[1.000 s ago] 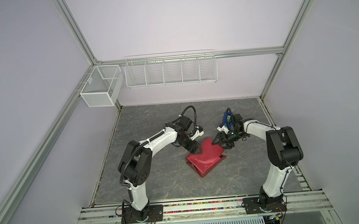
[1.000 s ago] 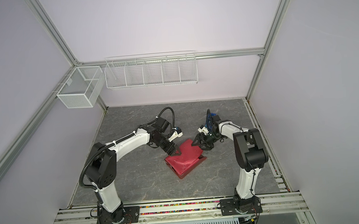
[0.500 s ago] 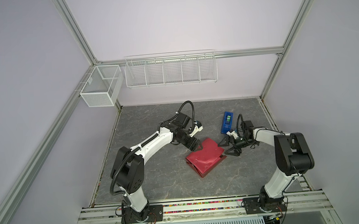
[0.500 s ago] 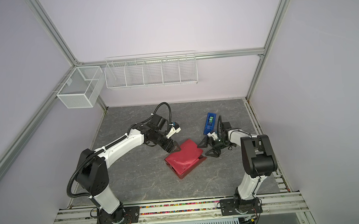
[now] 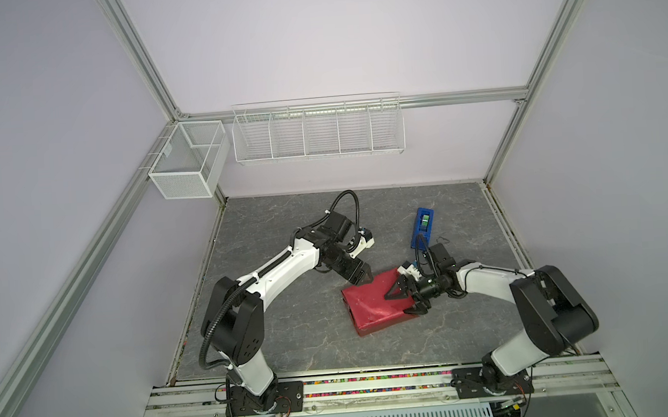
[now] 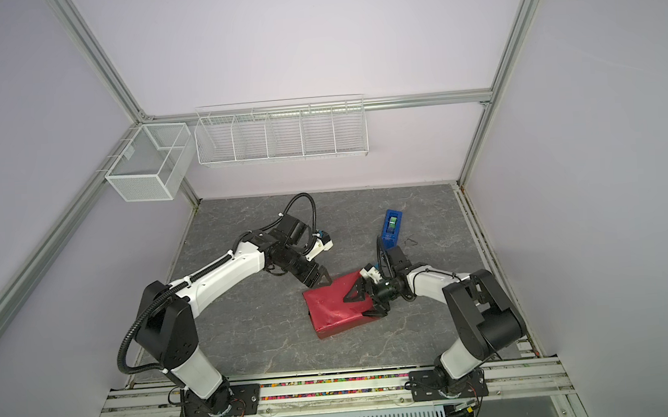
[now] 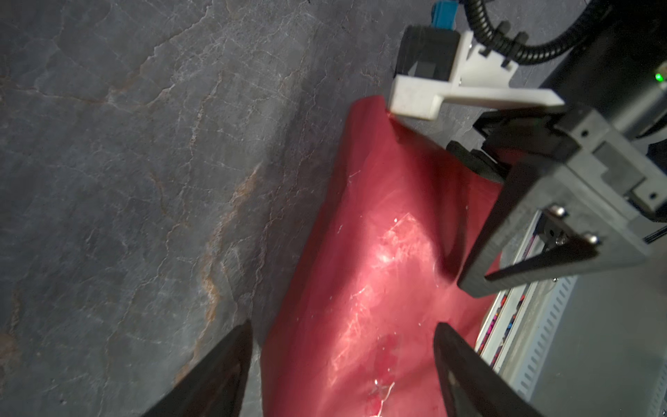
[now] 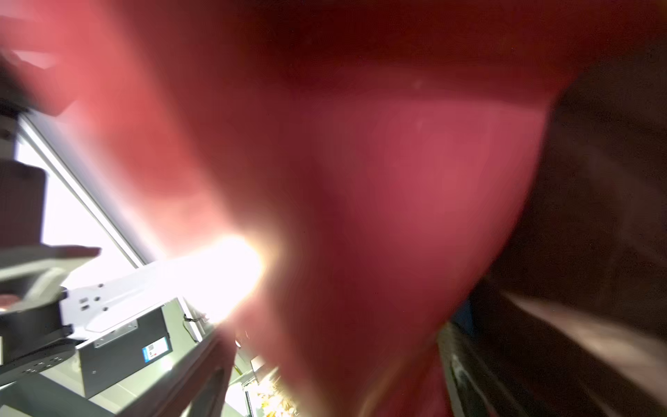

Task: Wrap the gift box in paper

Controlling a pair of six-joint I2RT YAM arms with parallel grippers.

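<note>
Swinging back in, right gripper (image 5: 395, 304) straddles the paper (image 5: 364, 311) at its end, jaws spread; left gripper (image 5: 363, 287) gapes too. Glossy, creased red folds, grey marbled table (image 5: 292, 331).

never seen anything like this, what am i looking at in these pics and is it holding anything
Two robot arms stand at a grey table, each ending in a gripper. Two pictures look down from overhead; two come from cameras on the wrists. On the table lie a bundle of red paper and a blue tape dispenser; no box shows, so it may be inside. The left gripper and right gripper are both open at the bundle, holding nothing.
</note>
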